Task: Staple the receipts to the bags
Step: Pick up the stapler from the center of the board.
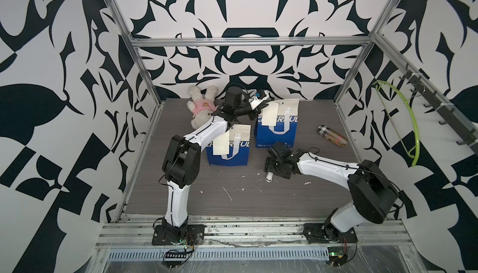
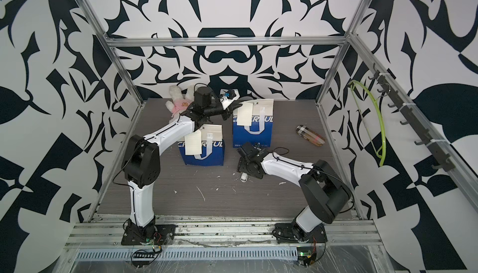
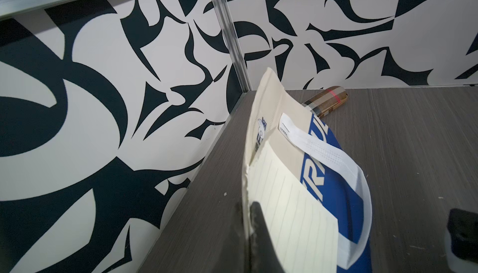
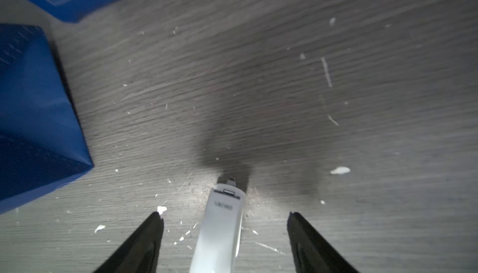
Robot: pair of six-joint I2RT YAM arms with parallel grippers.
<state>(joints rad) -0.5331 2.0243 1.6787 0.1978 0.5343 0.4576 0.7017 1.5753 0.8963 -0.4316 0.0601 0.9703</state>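
Observation:
Two blue and cream "CHEERFUL" bags stand upright on the table in both top views. A receipt (image 1: 220, 143) hangs on the front of the near bag (image 1: 229, 155). At the top left corner of the far bag (image 1: 278, 132), my left gripper (image 1: 261, 105) is shut on a lined receipt (image 3: 289, 207) together with the bag's cream rim (image 3: 266, 96). My right gripper (image 4: 225, 214) points down at the table, open. The small white stapler (image 4: 219, 233) lies between its fingers, clear of both. In a top view the stapler (image 2: 243, 177) pokes out below that wrist.
A plush rabbit (image 1: 201, 106) lies at the back left, behind my left arm. A plaid pouch (image 1: 331, 136) lies to the right of the far bag. A green hanger (image 1: 403, 119) hangs on the right wall. White scraps dot the table (image 1: 232, 194).

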